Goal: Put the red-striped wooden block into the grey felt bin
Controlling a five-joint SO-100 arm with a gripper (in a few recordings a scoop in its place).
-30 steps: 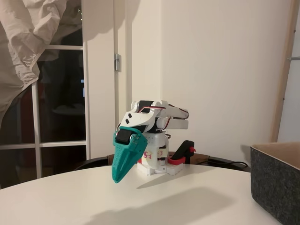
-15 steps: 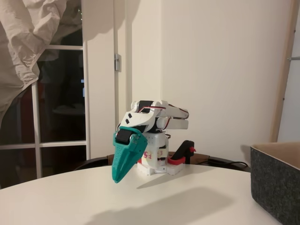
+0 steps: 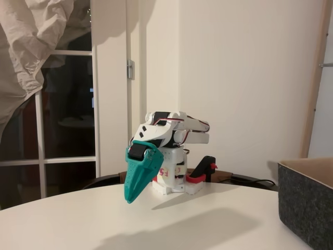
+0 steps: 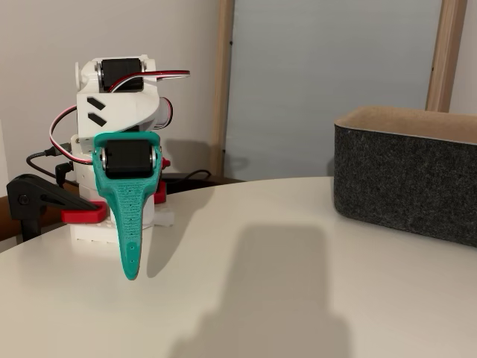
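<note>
So I'm sitting folded up at my white base (image 3: 171, 179) right now, arm tucked back over itself, with my teal pointed two-finger gripper (image 3: 130, 197) (image 4: 132, 270) hanging nose-down just above the round white table (image 3: 156, 224) (image 4: 283, 298). The two fingers are lying flat against each other all the way to the tip in both fixed views, so I'm closed up tight and carrying nothing between them.

The large dark charcoal-grey felt bin with the lighter tan inside (image 3: 307, 203) (image 4: 406, 175) is sitting on the table well apart from me, off at the right edge in both fixed views. It's standing upright, and from these low angles I'm only getting its outer wall and the top of the rim, so I can't tell what's lying inside it.

A black-and-red clamp (image 3: 203, 172) (image 4: 45, 205) is gripping the table edge just beside my base. My gripper's shadow (image 4: 276, 276) is falling across the tabletop between me and the bin. As for the red-striped block, I honestly can't tell where it's sitting.
</note>
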